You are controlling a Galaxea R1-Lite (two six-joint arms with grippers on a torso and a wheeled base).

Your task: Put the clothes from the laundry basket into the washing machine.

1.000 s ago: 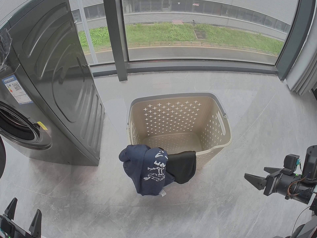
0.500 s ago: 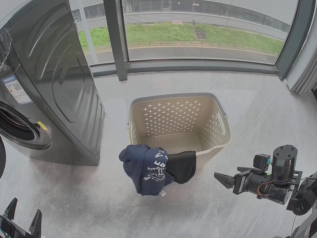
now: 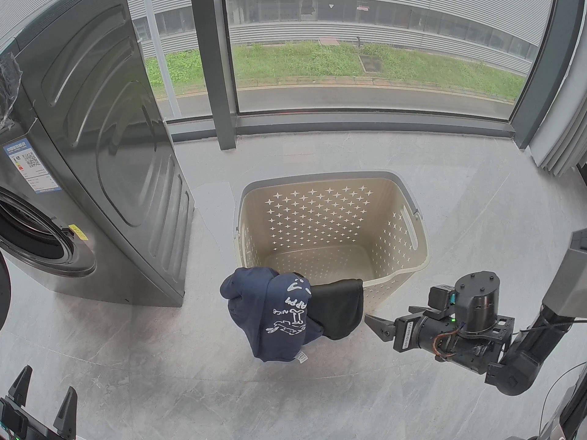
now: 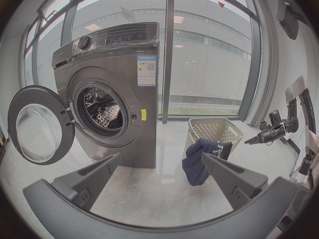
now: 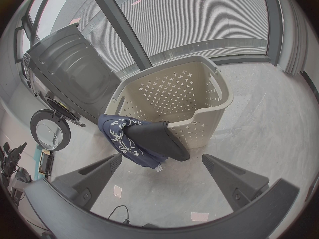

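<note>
Head view: the laundry basket (image 3: 318,215) stands on the grey floor (image 3: 183,368) in front of the window (image 3: 367,44). 2 clothes hang over its near rim, touching each other: a navy garment (image 3: 269,313) with white print, drooping down the outside, and a black garment (image 3: 336,307) just to its right. The washing machine (image 3: 104,142) stands left of the basket, apart from it. The right gripper (image 3: 391,320) hovers low, near the black garment without touching it. The left gripper (image 3: 47,386) sits at the lower left corner, well apart from the clothes, its 2 fingers spread.

Left wrist view: the left gripper (image 4: 160,160) has its jaws wide apart with nothing between them. Beyond it the washing machine (image 4: 113,67) has its round door (image 4: 40,130) swung open, and the steel drum (image 4: 103,108) shows. The basket (image 4: 216,128) stands beside the machine, with the navy garment (image 4: 197,161) over its rim. The right gripper (image 4: 252,140) is farther off, near the basket.

Right wrist view: the right gripper (image 5: 161,160) is spread wide and holds nothing. It faces the basket (image 5: 179,87), where the navy garment (image 5: 123,140) and the black garment (image 5: 156,138) lie draped over the rim. The washing machine (image 5: 73,73) and its open door (image 5: 50,133) stand behind.
</note>
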